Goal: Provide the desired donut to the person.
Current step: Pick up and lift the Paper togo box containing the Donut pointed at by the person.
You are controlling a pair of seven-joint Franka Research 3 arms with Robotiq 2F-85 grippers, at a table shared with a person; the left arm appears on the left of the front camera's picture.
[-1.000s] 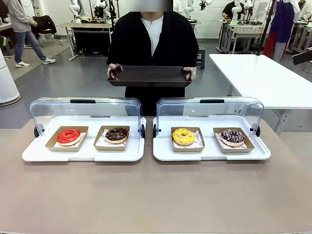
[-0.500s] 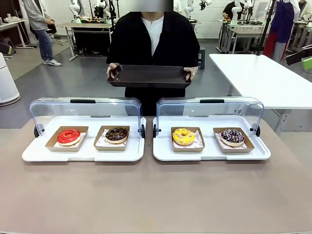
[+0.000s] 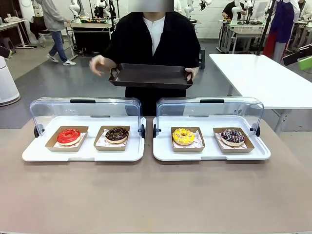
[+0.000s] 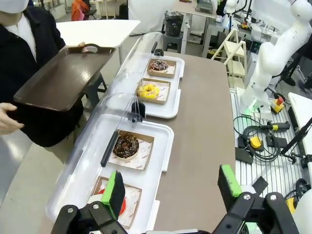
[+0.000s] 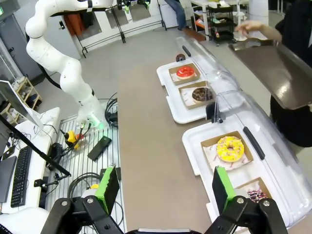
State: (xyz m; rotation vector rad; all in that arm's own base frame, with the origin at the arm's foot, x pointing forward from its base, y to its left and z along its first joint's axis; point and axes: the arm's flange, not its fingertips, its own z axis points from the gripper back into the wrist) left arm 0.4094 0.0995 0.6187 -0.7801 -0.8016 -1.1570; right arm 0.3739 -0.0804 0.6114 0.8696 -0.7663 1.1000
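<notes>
Our left gripper (image 4: 170, 187) and right gripper (image 5: 165, 187) hang spread and empty, and since the person (image 3: 129, 41) at twelve o'clock, one hand (image 3: 100, 63) off the brown tray (image 3: 150, 75), singles out nothing, we risk taking the wrong one of red donut (image 3: 68, 136), chocolate donut (image 3: 117, 134), yellow donut (image 3: 183, 136) and sprinkled donut (image 3: 233, 136), ten to two o'clock.

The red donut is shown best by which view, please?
Front view: the red donut lies whole, unobstructed. The right wrist view shows it small, distant; the left wrist view has it mostly behind a green pad.
</notes>
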